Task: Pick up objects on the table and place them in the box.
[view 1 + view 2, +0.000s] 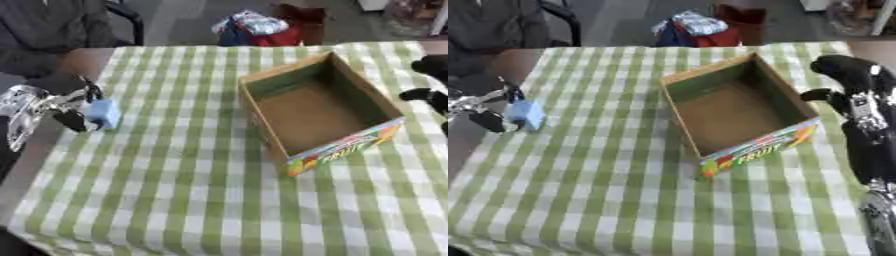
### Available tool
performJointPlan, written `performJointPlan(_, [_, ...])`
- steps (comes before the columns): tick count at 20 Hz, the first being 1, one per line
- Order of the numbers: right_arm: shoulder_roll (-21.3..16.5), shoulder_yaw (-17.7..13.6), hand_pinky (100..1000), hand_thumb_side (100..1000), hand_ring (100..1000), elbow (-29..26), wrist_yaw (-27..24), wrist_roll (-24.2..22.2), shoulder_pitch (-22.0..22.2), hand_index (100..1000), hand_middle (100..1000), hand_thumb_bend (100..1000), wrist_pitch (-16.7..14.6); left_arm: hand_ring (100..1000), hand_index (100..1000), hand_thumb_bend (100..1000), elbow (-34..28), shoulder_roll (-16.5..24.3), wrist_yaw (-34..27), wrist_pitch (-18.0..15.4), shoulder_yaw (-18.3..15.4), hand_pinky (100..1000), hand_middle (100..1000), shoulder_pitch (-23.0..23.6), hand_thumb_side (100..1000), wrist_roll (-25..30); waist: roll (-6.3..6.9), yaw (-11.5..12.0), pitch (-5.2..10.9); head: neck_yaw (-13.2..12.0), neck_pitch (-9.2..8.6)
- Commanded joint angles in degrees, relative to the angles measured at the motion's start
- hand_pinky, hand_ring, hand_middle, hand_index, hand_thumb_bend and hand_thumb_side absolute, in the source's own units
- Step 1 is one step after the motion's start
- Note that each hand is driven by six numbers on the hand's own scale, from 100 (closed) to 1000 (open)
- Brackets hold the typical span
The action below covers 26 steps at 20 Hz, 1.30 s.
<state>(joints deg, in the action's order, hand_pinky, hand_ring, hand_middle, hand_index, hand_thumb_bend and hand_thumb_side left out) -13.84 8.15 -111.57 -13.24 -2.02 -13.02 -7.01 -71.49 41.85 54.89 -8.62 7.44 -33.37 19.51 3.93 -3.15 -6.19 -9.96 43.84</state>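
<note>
Green-and-white checked cloth [175, 190] covers the bench right to its near edge. Farther in, at the left edge, the left hand [66, 107] comes in with its fingers curled round a small light-blue block [103, 114], pinching it just above the cloth near the bench's left side. The block stands well apart from the box, with a stretch of checks between them.

Right of the middle sits the open cardboard box [737, 107], turned askew so one corner points toward the viewer. Its near outer wall carries bright fruit printing in red, yellow and green; the inside has a brown floor and dark green walls, and nothing shows in it.

Just beside the box's right wall, the right hand [852, 80] hangs over the cloth at the right edge, black with silver parts below it along the arm. One finger or the thumb sticks out toward the box; whether the rest are spread or curled I cannot tell.

Beyond the bench's far edge, a red and blue bundle [255, 29] lies on the floor.
</note>
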Motion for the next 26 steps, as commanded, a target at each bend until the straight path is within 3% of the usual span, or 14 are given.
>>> performJointPlan(1, [-0.2, -0.1, 608, 547, 824, -0.6, 0.1, -0.1, -0.3, 719, 721, 100, -0.1, 681, 678, 249, -8.5, 2.7, -2.7, 0.7, -0.6, 728, 579, -3.0, 350, -0.2, -0.03, 0.1, 0.9, 0.1, 0.27])
performJointPlan(6, [-0.1, 0.1, 608, 547, 824, -0.6, -0.1, -0.4, -0.3, 720, 721, 100, 0.0, 686, 683, 259, -13.2, -2.5, -3.5, -1.4, 4.2, 731, 585, -11.1, 363, 3.1, -0.12, 0.0, 1.29, 0.0, 0.27])
performJointPlan(13, [0.1, 0.7, 609, 545, 823, -0.9, -0.7, -1.0, -0.8, 720, 721, 100, 0.2, 703, 699, 240, -7.5, -14.2, 0.9, -6.0, 10.6, 735, 609, -20.1, 395, 5.4, -0.48, -1.9, 1.51, -1.1, 0.27])
performJointPlan(25, [0.5, 1.5, 609, 546, 823, -1.0, -1.4, -1.9, -1.9, 720, 721, 100, 0.5, 719, 741, 263, 5.0, -26.2, 10.5, -11.2, 14.0, 738, 661, -22.3, 435, 2.2, -0.09, -5.1, 0.71, -3.1, 0.27])
performJointPlan(26, [0.5, 1.5, 609, 546, 824, -1.0, -1.4, -1.9, -2.0, 720, 721, 100, 0.5, 725, 788, 322, 5.6, -27.0, 11.1, -11.6, 14.2, 740, 685, -22.1, 456, 1.6, -0.1, -5.3, 0.65, -3.2, 0.27])
